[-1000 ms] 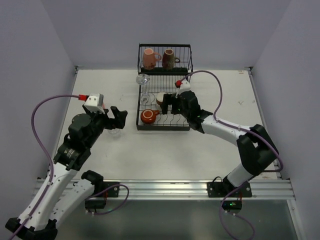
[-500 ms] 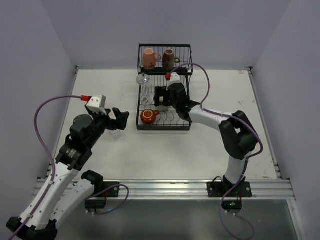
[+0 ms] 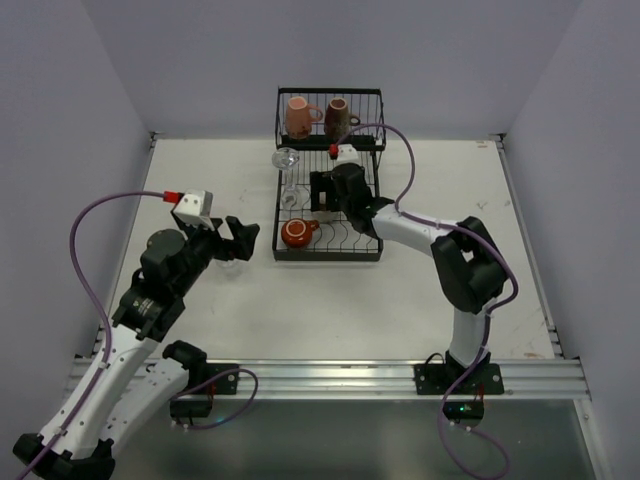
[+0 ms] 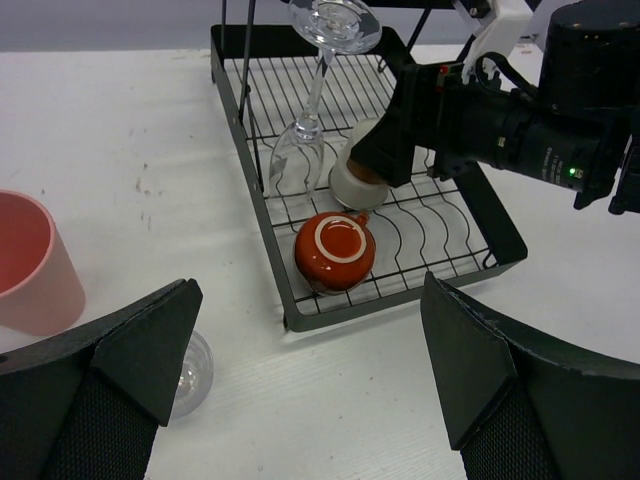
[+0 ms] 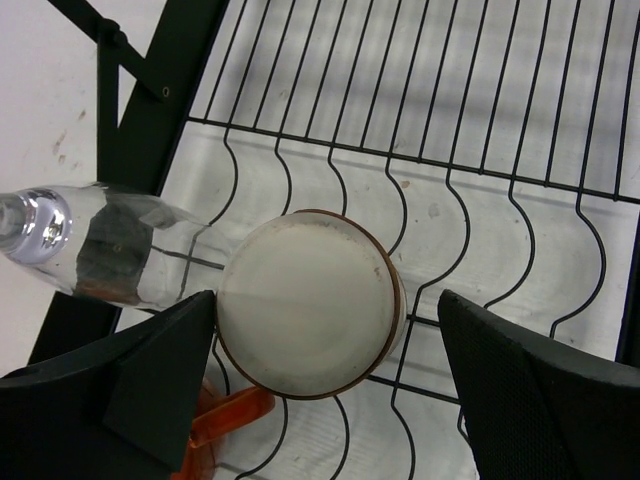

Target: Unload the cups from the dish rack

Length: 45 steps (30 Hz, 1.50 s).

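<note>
The black wire dish rack holds a pink mug and a dark brown mug on its raised tier. On the flat tier lie a clear stemmed glass, a squat orange-red cup upside down, and an upturned white-and-brown cup. My right gripper is open around that cup: the left finger touches its side, the right finger stands apart. My left gripper hovers open over the table left of the rack, holding nothing.
A salmon tumbler and a small clear glass stand on the table by my left gripper. The stemmed glass lies right beside the white-and-brown cup, and the orange-red cup's handle is just below it.
The right gripper has moved left and back across the flat tier and now straddles the white-and-brown cup. The left arm has barely shifted.
</note>
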Each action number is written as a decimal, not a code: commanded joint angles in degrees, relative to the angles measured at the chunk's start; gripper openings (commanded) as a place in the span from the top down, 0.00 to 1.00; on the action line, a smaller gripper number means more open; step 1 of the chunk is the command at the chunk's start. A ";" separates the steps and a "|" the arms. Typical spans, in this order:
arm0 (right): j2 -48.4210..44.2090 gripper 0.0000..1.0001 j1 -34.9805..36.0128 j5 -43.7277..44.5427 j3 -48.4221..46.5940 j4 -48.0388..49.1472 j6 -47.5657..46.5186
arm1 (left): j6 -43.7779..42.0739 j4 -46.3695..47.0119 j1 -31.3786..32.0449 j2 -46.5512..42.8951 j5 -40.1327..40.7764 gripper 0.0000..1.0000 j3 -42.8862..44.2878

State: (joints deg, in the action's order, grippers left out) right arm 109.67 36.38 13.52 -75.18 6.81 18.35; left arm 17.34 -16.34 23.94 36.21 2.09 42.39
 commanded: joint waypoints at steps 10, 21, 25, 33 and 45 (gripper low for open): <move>2.75 0.21 1.06 4.14 -3.93 -1.36 1.07 | -0.82 3.07 -0.39 0.09 -0.42 0.00 -0.29; -11.21 0.42 1.41 6.53 9.93 7.86 2.04 | 2.68 4.56 -0.30 2.02 -6.56 0.00 -0.12; -22.53 0.42 1.41 4.15 17.94 11.29 4.50 | 6.82 6.49 -0.39 3.69 -13.67 0.05 0.59; -42.15 0.43 1.41 -14.43 35.17 17.00 19.42 | 25.97 26.24 0.66 8.34 -32.21 0.11 -6.43; -56.67 0.43 1.41 -28.98 49.33 30.36 35.70 | 37.85 43.93 10.59 17.31 -27.05 0.16 -13.65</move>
State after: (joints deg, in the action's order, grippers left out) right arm 55.07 37.60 -10.61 -26.87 29.43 48.60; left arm 50.74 17.63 33.71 51.77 -25.56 29.15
